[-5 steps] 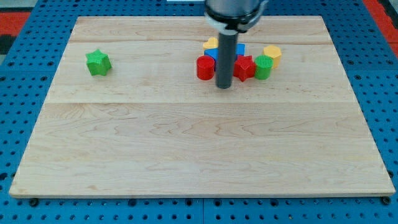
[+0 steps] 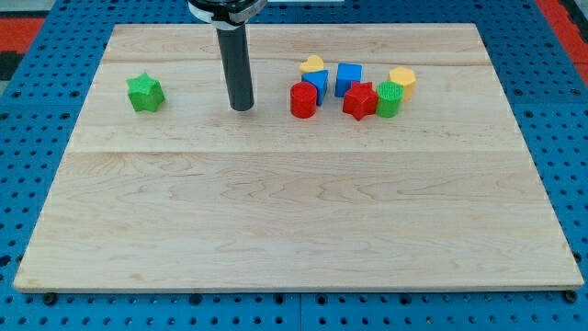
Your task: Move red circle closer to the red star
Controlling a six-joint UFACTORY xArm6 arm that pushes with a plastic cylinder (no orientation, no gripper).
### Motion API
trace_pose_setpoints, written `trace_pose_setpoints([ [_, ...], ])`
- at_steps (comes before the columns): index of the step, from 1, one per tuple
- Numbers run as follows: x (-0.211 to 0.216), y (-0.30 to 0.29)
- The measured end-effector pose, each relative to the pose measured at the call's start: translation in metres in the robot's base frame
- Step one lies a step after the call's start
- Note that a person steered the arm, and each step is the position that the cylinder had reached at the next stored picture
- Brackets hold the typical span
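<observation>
The red circle (image 2: 303, 99) stands near the view's top middle of the wooden board (image 2: 294, 211). The red star (image 2: 360, 99) lies to its right, a small gap between them. My tip (image 2: 242, 107) rests on the board to the left of the red circle, roughly a block's width away from it, not touching any block.
A yellow block (image 2: 312, 64) and a blue block (image 2: 317, 82) sit just above the red circle. A blue cube (image 2: 348, 78) is above the red star. A green cylinder (image 2: 389, 98) and a yellow block (image 2: 401, 77) are right of the star. A green star (image 2: 145, 93) lies far left.
My tip has moved left, from between the red circle and red star to the left side of the red circle. The blocks have not moved.
</observation>
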State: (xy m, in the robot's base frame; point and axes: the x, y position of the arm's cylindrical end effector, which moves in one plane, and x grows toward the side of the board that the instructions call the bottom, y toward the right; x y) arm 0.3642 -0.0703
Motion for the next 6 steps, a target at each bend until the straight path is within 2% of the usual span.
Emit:
trace_pose_setpoints([
  [6,0.0,0.066],
])
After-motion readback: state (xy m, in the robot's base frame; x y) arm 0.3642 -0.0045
